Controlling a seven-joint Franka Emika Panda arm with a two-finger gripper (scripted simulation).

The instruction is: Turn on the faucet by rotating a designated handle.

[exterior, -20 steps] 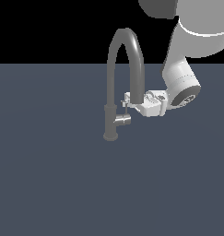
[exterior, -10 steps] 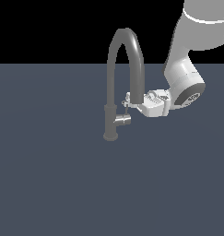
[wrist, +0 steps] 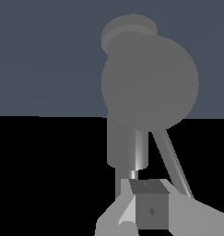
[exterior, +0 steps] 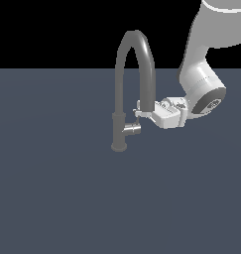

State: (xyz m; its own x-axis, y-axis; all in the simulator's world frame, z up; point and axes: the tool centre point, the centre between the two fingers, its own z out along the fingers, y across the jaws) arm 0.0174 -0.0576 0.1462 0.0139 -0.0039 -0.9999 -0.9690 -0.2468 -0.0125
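Gripper (exterior: 140, 110) sits just right of centre in the exterior view, fingertips poking in behind the faucet's (exterior: 126, 89) down-curving spout end, right above the handle (exterior: 132, 129). Can't tell if the jaws are clamped or loose; the spout hides them there, and the wrist view only shows pale finger (wrist: 114, 216) bodies with a dark block between, low in frame. Handle stub juts toward the exterior view's right off the base column, centre frame. Vs half a sec ago: gripper and handle look much the same, no clear turn. White arm (exterior: 204, 74), upper right, has shifted a bit rightward. Grey floor (exterior: 52, 188) all round.
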